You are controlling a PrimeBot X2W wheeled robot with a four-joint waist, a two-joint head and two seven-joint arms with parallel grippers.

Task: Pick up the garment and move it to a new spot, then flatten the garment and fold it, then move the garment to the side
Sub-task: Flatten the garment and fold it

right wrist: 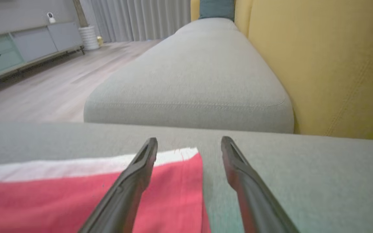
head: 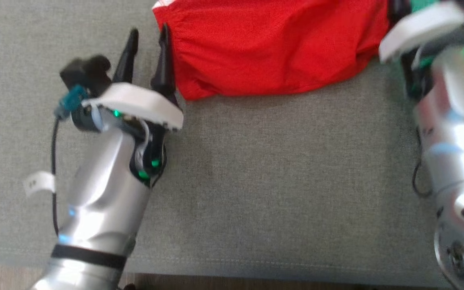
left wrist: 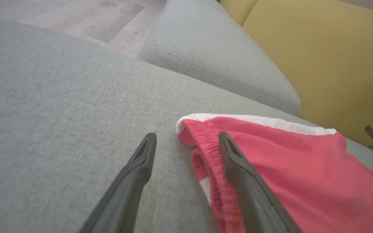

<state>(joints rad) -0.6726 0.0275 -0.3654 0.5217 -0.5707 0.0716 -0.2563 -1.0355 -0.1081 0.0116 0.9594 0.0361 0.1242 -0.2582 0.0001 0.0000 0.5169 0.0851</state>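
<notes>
The garment is red with a white stripe and lies folded at the top of the grey sofa seat. My left gripper stands open at its left end, the elastic waistband corner lying between the two fingers with nothing gripped. In the right wrist view my right gripper is open over the garment's other corner, where the white stripe ends. In the head view the right arm runs along the right edge, its fingers out of frame.
A second grey seat cushion continues beyond the one I work on. The yellow backrest rises behind the garment. Wooden floor and a low cabinet lie off the sofa's front edge.
</notes>
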